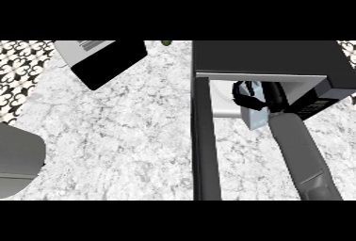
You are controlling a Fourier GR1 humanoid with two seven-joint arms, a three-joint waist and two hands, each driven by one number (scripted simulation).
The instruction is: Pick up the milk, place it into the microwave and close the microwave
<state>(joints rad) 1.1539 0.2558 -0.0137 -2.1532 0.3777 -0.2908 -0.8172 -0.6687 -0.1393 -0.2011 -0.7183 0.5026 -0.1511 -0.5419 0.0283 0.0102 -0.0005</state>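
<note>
A black microwave [271,56] stands at the back right of the counter, its door [204,141] swung open toward me as a dark vertical bar. My right hand [245,96] reaches into the microwave's white cavity [222,101], fingers curled round a pale blue milk carton [256,115]. The carton sits at the cavity's mouth, tilted, partly hidden by the hand. The grey right forearm [306,155] runs in from the lower right. My left hand does not show; only a grey forearm part [17,160] shows at the left edge.
A black and grey flat appliance [104,59] lies at the back left on the marble counter [118,141]. A small green object [167,43] peeks in at the back edge. Patterned tile [21,66] borders the counter's left.
</note>
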